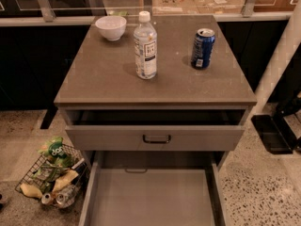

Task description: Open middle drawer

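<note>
The grey cabinet has its top drawer, which has a dark bar handle, pulled out a little under the countertop. Directly below it the middle drawer is pulled far out toward the camera and shows a bare grey interior. Its front and handle are cut off by the bottom of the camera view. A small dark bar shape sits at its back wall. The lowest drawer is hidden. The gripper is not in view.
On the countertop stand a clear water bottle, a blue can and a white bowl. A wire basket of snack packs and cans sits on the speckled floor at the left. A dark tray lies on the floor at the right.
</note>
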Controlling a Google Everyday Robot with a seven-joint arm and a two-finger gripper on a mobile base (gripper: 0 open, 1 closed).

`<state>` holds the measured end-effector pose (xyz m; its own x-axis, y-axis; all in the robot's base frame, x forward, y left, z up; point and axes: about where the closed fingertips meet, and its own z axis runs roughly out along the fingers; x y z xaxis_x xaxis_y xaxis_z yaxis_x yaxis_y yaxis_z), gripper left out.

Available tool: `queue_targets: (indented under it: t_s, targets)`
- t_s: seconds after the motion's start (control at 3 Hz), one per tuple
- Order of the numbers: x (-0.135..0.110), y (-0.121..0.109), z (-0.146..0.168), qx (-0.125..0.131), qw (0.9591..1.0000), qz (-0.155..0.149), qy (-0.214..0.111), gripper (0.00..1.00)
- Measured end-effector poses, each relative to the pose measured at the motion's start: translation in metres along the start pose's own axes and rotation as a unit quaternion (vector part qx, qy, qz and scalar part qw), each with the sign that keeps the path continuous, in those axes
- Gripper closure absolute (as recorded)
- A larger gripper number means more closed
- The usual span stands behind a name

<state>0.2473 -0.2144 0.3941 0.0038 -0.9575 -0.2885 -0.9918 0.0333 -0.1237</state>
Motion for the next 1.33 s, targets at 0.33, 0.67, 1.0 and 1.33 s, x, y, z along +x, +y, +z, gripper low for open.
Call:
queue_targets:
  t_s: [0.33,0.67,1.0,1.33]
  targets:
    - [-0.016,-0.002,0.020,-0.012,0.9997,-0.021,-0.007,1.00]
    - [-0.037,-0.008,0.037,-0.015,0.9988,-0.041,-0.022,1.00]
    - [-0.059,-0.030,0.043,0.007,0.9976,-0.061,-0.032,1.00]
    - [-0.069,-0.053,0.038,0.037,0.9963,-0.068,-0.037,1.00]
